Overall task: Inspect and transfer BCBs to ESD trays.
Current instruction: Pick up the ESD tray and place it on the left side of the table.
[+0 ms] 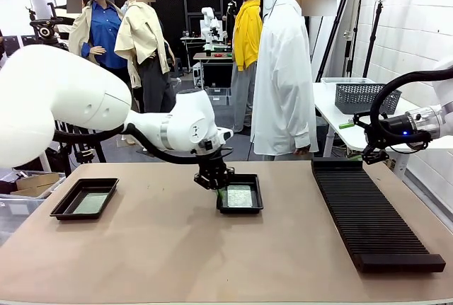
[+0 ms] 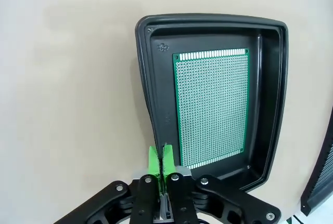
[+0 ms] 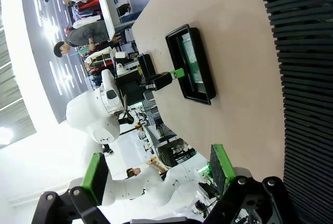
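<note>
Left gripper [image 2: 160, 157]: pads pressed together, holding tray [image 2: 148, 78] by its rim.
Right gripper [image 3: 158, 169]: spread wide, empty.
BCB [image 2: 212, 107]: laid flat in tray.

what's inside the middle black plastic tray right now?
One green perforated circuit board lies flat on the floor of the shallow black plastic tray. The closed left gripper holds the tray by its rim. Nothing visible beneath the board.

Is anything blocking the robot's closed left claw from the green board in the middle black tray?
Nothing visible lies on the green board. The shut left gripper is gripping the middle tray's near rim, so only that raised rim is between them.
</note>
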Robot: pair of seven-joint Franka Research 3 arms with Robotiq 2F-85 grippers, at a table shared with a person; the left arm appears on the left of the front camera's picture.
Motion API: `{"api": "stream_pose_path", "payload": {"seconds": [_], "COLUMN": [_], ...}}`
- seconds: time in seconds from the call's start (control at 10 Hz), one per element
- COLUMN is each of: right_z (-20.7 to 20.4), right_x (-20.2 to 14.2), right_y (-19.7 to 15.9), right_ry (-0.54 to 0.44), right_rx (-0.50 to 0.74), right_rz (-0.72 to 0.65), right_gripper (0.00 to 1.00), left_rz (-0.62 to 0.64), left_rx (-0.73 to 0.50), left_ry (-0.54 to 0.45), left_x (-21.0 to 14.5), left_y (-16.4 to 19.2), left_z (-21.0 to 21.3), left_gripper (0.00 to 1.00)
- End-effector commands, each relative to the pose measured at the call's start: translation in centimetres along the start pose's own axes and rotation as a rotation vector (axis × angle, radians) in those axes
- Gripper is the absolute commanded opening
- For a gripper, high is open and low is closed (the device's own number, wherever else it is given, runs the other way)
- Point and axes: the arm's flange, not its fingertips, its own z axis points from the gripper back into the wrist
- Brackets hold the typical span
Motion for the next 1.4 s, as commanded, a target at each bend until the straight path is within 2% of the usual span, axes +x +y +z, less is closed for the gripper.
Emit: {"api": "stream_pose_path", "payload": {"seconds": [0.0, 0.4, 0.8, 1.3], "right_z": [-0.2, -0.2, -0.2, -0.2], "right_x": [0.1, 0.1, 0.1, 0.1], "right_y": [0.1, 0.1, 0.1, 0.1], "right_ry": [-0.006, -0.006, -0.006, -0.006], "right_rx": [-0.004, -0.004, -0.004, -0.004], "right_rz": [-0.008, -0.008, -0.008, -0.008], "right_gripper": [1.00, 1.00, 1.00, 1.00], "left_rz": [-0.033, -0.127, -0.062, -0.043], "left_rx": [0.000, 0.052, 0.098, 0.133], "left_ry": [-0.037, -0.054, -0.026, -0.032], "left_x": [-1.7, -2.4, -2.2, -1.8], "left_y": [3.2, 9.3, 14.8, 21.3], "left_z": [1.1, 2.1, 2.4, 4.4], "left_gripper": [0.00, 0.00, 0.00, 0.00]}}
